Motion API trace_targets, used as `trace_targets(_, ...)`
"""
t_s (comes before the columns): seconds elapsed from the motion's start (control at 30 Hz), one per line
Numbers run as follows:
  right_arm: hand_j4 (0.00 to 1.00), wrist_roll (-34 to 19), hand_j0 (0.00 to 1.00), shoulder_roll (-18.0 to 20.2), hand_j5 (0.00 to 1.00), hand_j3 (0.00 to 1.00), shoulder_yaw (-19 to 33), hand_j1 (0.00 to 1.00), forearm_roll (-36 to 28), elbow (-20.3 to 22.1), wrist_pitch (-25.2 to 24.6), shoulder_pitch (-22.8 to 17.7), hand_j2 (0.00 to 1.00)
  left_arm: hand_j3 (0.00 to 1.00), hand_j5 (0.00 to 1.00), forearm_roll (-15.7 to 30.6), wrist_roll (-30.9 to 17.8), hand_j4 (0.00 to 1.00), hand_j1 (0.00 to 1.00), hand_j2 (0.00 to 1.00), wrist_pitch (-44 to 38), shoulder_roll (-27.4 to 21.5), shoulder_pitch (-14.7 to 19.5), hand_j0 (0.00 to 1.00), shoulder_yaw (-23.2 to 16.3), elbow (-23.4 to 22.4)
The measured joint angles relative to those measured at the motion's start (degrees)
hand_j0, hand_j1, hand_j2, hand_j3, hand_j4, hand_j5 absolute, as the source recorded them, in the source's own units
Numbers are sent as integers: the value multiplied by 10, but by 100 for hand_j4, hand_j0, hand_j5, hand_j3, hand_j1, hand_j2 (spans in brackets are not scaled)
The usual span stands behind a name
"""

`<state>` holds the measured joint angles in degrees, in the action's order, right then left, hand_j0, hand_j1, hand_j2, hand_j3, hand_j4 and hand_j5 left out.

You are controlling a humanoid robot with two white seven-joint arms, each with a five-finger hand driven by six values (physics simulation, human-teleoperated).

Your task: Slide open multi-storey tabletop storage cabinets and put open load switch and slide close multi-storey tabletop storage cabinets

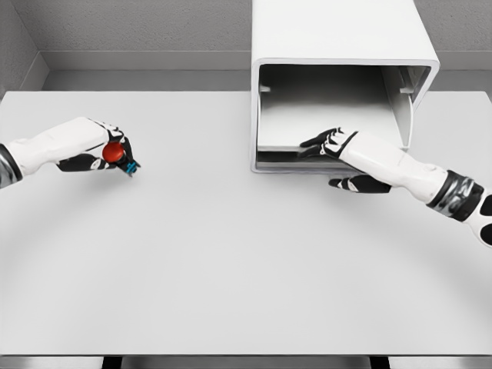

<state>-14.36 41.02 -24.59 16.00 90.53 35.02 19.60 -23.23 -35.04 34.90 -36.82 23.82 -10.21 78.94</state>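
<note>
A white tabletop storage cabinet (338, 46) stands at the back right of the table, its front open and its inside bare. Its lowest drawer (292, 146) looks drawn slightly forward. My right hand (327, 150) rests on that drawer's front edge, fingers over the lip and thumb (350, 184) below it. At the left, my left hand (115, 154) is shut on the load switch (115, 152), a small part with a red knob and a blue tip (131, 166), held just above the table.
The white table (231, 254) spreads across the view, with its front edge near the bottom. A grey wall runs behind the cabinet. The cabinet's side panel (403, 108) angles outward at the right of the opening.
</note>
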Motion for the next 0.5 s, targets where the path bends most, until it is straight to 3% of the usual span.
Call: trace_targets(0.5, 78, -1, 78, 18, 78, 78, 35, 78, 2, 32, 1, -31, 78, 46, 46, 1, 0, 46, 46, 46, 0, 2, -2, 46, 21, 47)
